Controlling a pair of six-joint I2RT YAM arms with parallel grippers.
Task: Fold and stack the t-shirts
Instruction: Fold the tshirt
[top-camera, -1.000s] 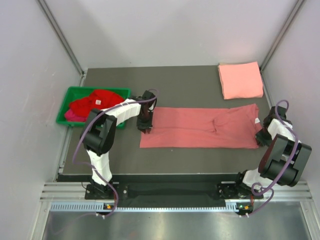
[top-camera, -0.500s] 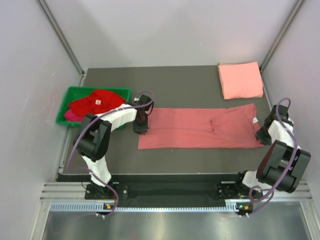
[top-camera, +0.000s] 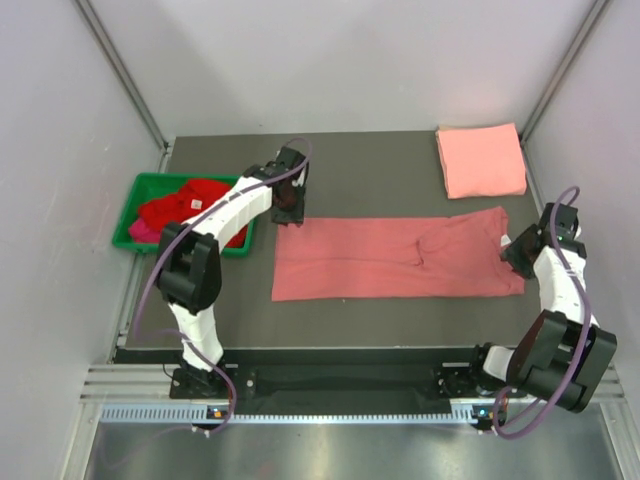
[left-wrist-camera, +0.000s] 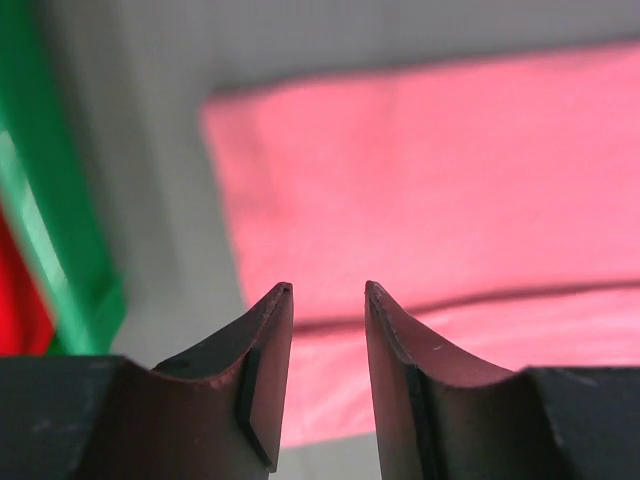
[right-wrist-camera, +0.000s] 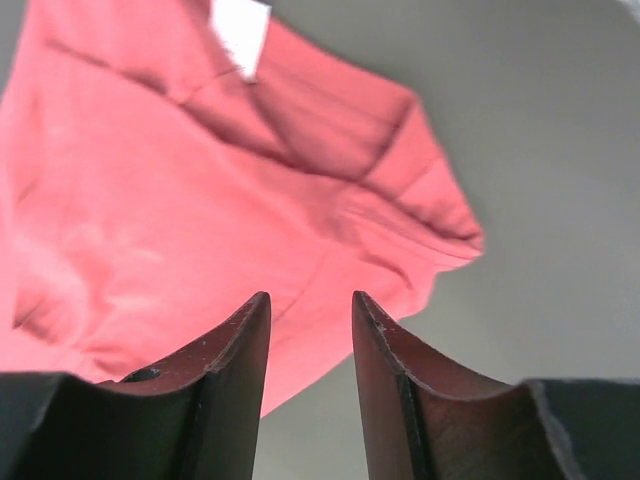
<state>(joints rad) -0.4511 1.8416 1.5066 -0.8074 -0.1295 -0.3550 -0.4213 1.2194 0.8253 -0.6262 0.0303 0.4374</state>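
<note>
overhead, folded salmon tee (top-camera: 481, 160), right wrist view, white label (right-wrist-camera: 240, 35)

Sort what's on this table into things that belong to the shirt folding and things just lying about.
Belongs to the job:
rose-red shirt, laid flat
salmon shirt, folded, far right corner
red shirt, heaped at the left

Just lying about:
green bin holding that heap

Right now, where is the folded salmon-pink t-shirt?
In the top view, the folded salmon-pink t-shirt lies at the table's far right corner, beyond the rose-red t-shirt.
</note>
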